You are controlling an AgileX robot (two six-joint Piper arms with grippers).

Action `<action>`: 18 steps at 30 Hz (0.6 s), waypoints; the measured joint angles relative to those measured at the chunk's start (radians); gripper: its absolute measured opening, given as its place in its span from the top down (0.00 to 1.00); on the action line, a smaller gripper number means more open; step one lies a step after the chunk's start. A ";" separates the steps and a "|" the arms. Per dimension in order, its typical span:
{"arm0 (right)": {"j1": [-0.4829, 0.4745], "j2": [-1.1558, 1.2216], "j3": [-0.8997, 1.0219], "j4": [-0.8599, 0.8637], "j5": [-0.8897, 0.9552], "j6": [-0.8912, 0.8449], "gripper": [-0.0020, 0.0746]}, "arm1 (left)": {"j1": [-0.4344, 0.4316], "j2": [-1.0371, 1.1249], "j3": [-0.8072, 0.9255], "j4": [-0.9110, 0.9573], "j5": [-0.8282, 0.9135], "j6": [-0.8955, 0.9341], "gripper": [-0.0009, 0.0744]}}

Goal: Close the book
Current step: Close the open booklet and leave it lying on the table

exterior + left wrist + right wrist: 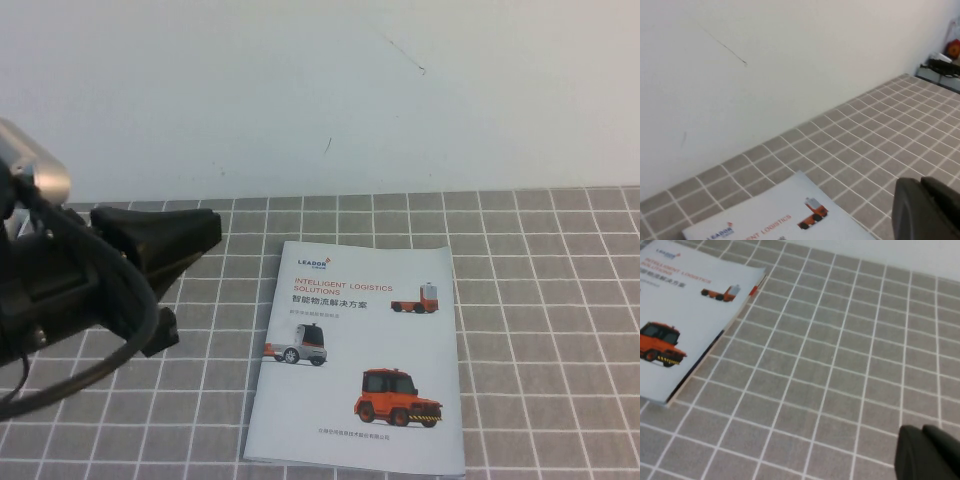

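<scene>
Low on the desk (560, 300), toward 6 o'clock in the high view: book (358, 355) lies flat, front cover up, closed as far as can be seen (printed cover with orange vehicles, no open spread). Page edges face 3 o'clock and look stacked flush in the right wrist view.

Left hand (170, 250) hangs above the desk at the book's 9–10 o'clock, clear of the cover, with nothing seen in it. Wide or narrow: cannot tell.

Right hand (929, 454) is out of the high view. Its own camera puts it over bare tiles off the book's 3–4 o'clock, well apart, with nothing seen in it. Its opening likewise cannot be told.

Step, by my reading: the closing looks done and only withdrawal is left. The next move calls for taking the left arm up and off toward 9 o'clock without brushing the cover.

Room: open tiles at 3 o'clock and at 12 o'clock of the book. The wall (320, 90) shuts off 12 o'clock beyond them. The book's near edge sits close to the 6 o'clock limit of the view, and the desk edge there is not visible.
</scene>
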 joint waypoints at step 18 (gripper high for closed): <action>0.000 0.000 0.069 0.024 -0.054 0.001 0.98 | 0.000 0.223 0.000 0.002 0.125 -0.002 0.99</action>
